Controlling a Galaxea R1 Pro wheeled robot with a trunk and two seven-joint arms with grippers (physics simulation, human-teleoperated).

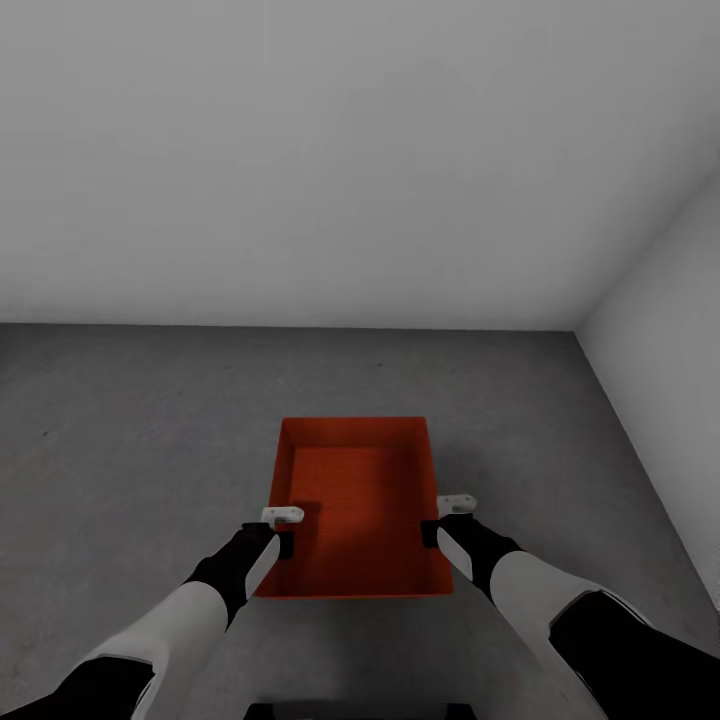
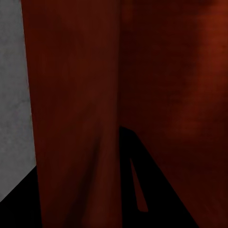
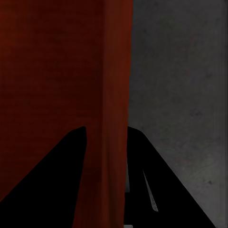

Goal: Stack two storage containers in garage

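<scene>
The storage container (image 1: 352, 505) sat on or just above the garage floor (image 1: 130, 430), long axis pointing away from the robot. Left end effector (image 1: 281, 527) and right end effector (image 1: 446, 517) each clamped a side wall.

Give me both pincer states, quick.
Left pincer: closed on the storage container's left wall.
Right pincer: closed on its right wall.

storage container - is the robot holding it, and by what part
Yes: the storage container is held by its two long side walls, left gripper and right gripper each straddling a wall.
</scene>
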